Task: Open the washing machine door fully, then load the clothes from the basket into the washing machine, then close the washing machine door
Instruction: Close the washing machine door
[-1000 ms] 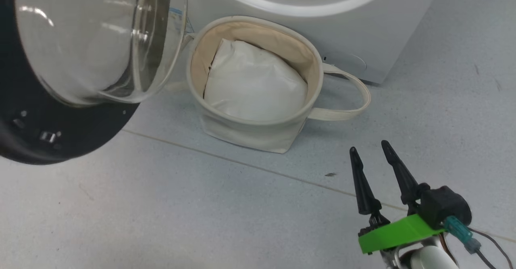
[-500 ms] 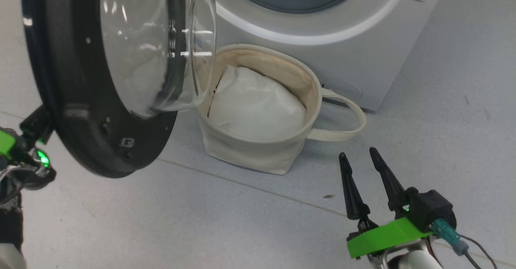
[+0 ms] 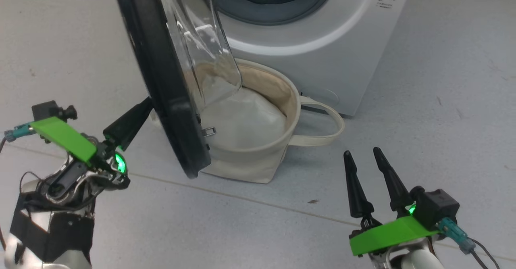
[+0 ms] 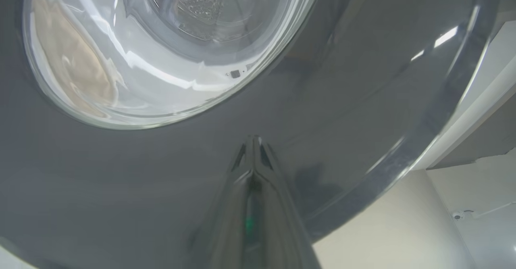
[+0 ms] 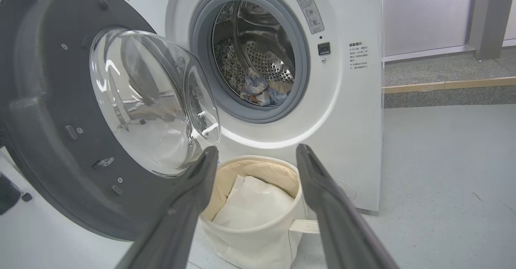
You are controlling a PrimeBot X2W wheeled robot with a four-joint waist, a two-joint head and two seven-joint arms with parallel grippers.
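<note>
Pressure is being applied to the washing machine door (image 3: 157, 79) by the closed left gripper (image 3: 143, 107), apparently to swing it shut; the open right gripper (image 3: 360, 152) is being held clear.

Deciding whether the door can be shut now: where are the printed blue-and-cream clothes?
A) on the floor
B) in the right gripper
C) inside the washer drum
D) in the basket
C: in the right wrist view the clothes lie in the drum of the washing machine, and the basket holds a plain white bundle.
</note>
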